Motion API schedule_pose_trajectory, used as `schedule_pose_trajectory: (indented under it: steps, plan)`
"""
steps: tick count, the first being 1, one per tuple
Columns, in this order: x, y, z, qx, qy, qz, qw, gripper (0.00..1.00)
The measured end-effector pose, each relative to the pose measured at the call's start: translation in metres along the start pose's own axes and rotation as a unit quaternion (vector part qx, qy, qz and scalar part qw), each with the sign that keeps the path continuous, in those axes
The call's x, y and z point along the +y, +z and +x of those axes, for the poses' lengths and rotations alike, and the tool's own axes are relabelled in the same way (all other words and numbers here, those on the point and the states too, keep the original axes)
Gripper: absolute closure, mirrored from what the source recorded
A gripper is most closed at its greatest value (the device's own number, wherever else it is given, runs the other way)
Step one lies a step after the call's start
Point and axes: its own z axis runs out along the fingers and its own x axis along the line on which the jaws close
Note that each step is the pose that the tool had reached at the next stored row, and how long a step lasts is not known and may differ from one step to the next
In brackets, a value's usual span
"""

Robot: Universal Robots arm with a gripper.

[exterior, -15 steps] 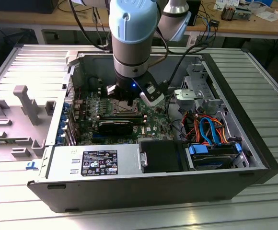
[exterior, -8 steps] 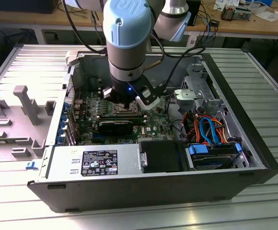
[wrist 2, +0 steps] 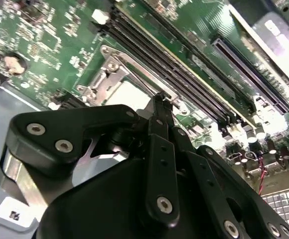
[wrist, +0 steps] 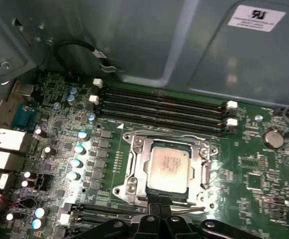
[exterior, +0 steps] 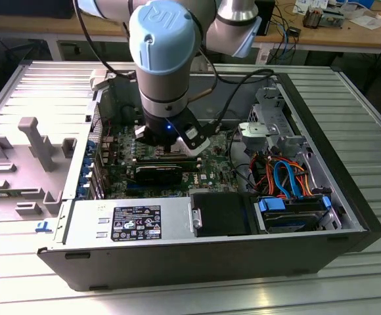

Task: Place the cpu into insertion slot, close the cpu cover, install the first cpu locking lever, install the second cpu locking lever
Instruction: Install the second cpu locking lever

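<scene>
one cpu [wrist: 167, 168] lies in its slot just beyond the pincer [wrist: 159, 201].

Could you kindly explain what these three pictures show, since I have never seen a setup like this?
The exterior view shows a robot arm reaching down into an open computer case lying on a metal table. The other two pictures come from cameras riding at the arm's wrist, looking down at the green circuit board. In the first wrist view, the cpu already sits in the insertion slot, with the cpu cover closed around it. The gripper sits at the socket's edge, jaws together and holding nothing that I can see. Long black memory slots run beside the socket.
</scene>
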Motion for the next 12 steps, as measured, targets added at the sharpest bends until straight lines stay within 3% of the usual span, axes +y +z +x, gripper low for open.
schedule_pose_trajectory:
  steps: [7,12]
  plan:
    - [-0.0003,0.0110,0.0201,0.0001,0.000,0.0002,1.0000,0.89]
    - [-0.0004,0.0159,0.0293,0.0001,0.000,0.0001,1.0000,0.89]
